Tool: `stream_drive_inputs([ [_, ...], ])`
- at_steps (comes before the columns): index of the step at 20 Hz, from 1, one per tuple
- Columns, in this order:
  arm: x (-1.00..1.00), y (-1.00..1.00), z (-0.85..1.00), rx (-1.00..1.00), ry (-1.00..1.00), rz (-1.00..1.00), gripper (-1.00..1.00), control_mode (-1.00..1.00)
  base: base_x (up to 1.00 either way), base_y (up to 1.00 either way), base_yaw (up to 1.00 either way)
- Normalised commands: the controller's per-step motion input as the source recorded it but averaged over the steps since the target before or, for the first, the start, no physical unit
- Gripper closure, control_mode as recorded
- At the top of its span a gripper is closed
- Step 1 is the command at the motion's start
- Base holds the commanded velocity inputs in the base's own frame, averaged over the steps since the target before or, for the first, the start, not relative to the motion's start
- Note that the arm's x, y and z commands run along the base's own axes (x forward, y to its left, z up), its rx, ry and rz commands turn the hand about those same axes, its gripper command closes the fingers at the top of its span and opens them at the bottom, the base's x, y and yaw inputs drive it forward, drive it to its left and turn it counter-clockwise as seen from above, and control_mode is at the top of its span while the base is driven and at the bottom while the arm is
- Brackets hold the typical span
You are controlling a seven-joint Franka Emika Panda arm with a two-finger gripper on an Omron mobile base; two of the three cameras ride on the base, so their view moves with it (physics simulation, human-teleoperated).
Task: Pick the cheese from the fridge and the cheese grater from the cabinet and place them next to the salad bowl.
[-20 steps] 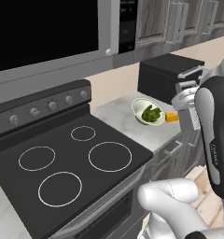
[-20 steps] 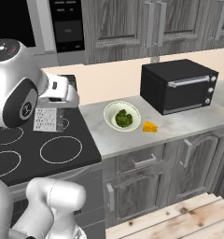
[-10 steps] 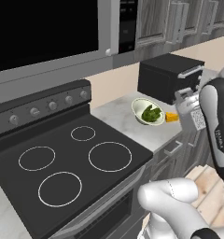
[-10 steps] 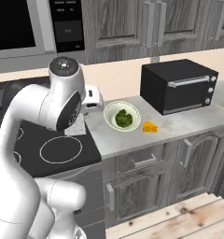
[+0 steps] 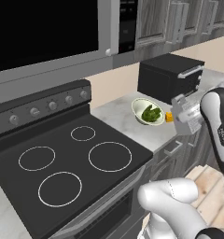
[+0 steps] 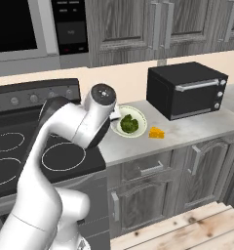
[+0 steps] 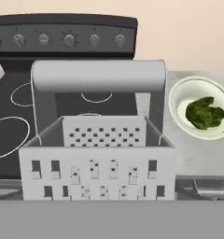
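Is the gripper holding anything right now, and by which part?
Yes, the cheese grater, carried over the counter front; the fingertips are hidden, so the exact grip point cannot be told.

I see the cheese grater (image 7: 97,140) up off the worktop, silver, perforated, handle on top. Salad bowl (image 6: 130,121) with green leaves sits mid-worktop near the stove-side edge; cheese (image 6: 157,133) wedge lies just beside it, apart, toward the front edge.

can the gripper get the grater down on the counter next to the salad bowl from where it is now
Probably yes. The gripper carries the cheese grater above the counter's front edge, near the salad bowl. Bare counter lies in front of the bowl, and the cheese sits on the bowl's other side, toward the toaster oven.
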Motion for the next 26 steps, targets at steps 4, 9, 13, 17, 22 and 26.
stream_drive_inputs([
  [4,0.44,-0.28,-0.30,0.11,-0.06,0.19,1.00,-1.00,0.00,0.00,0.00],
  [9,0.32,-0.09,-0.18,0.12,-0.05,0.13,1.00,-1.00,0.00,0.00,0.00],
  [13,0.18,0.00,-0.29,0.10,-0.06,0.02,1.00,-1.00,0.00,0.00,0.00],
  [17,0.23,0.00,-0.56,0.05,-0.09,0.00,1.00,-1.00,0.00,0.00,0.00],
  [22,0.28,0.00,-0.41,0.11,-0.11,0.00,1.00,-1.00,0.00,0.00,0.00],
  [26,0.27,0.00,-0.27,0.11,-0.12,0.00,1.00,-1.00,0.00,0.00,0.00],
])
